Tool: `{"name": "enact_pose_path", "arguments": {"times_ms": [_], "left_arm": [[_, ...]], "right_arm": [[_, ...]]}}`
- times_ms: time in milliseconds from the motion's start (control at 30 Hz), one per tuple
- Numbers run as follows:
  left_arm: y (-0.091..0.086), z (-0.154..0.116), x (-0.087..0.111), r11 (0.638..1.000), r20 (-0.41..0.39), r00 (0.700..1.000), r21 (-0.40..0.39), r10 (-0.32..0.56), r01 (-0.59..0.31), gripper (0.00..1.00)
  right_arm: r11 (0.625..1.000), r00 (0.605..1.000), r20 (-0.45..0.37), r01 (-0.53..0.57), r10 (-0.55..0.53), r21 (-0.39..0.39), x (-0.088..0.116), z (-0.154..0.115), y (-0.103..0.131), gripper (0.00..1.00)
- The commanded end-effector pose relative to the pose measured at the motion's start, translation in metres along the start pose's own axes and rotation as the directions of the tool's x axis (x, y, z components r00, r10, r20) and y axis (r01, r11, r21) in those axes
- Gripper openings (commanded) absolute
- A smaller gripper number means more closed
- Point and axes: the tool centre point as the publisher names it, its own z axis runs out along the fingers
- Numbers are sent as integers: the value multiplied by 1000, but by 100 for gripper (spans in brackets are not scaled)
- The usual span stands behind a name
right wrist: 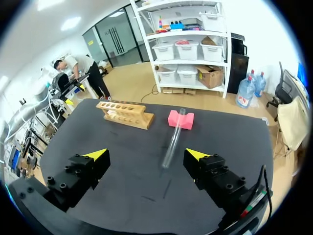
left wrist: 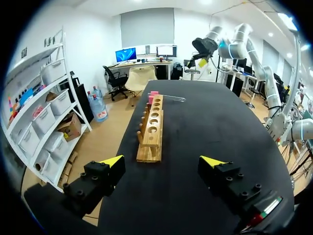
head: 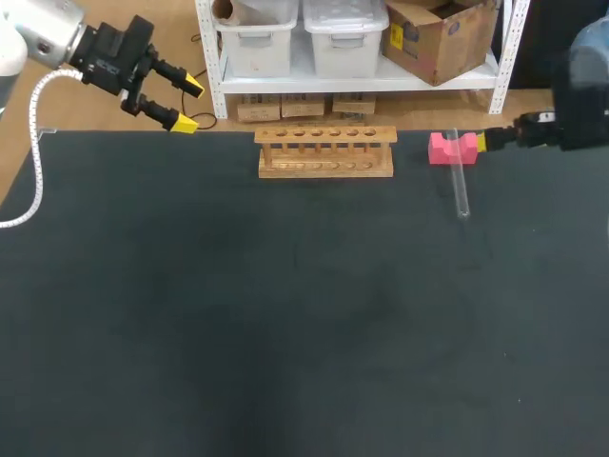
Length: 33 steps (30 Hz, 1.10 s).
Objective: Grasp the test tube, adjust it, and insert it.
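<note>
Nothing grasped yet: the test tube (head: 460, 181) lies near the table's (head: 285, 333) right edge, its far end on a pink block (head: 451, 149). The right gripper (right wrist: 146, 155), fingers spread, hovers beside the block. The wooden tube rack (head: 325, 152) stands empty at the far edge. The left gripper (head: 188, 105), also spread, hangs over the far-left corner.

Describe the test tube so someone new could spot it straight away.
On the black table, look right of the wooden rack to the pink block. The test tube lies across it, one end down on the table. It alone is clear and slender.
</note>
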Motion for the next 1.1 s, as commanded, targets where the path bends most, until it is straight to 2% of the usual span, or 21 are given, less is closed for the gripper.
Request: {"name": "enact_pose_path", "arguments": {"times_ms": [33,167,367,500,633,1100], "left_arm": [[-1,0,0,1000,-2,1000,-4,1,-1,100],[-1,0,0,1000,-2,1000,-4,1,-1,100],[-1,0,0,1000,-2,1000,-4,1,-1,100],[-1,0,0,1000,-2,1000,-4,1,-1,100],[-1,0,0,1000,-2,1000,-4,1,-1,100],[-1,0,0,1000,-2,1000,-4,1,-1,100]], "right_arm": [[915,1000,-5,-9,12,404,-1,14,5,100],[868,1000,-20,5,6,496,-2,31,2,100],[834,1000,-3,7,-6,551,-8,50,-1,100],[825,1000,-3,12,-12,565,-11,62,-4,100],[785,999,-16,34,-31,618,-11,70,-8,100],[765,999,-36,51,-36,642,-7,90,-32,100]]}}
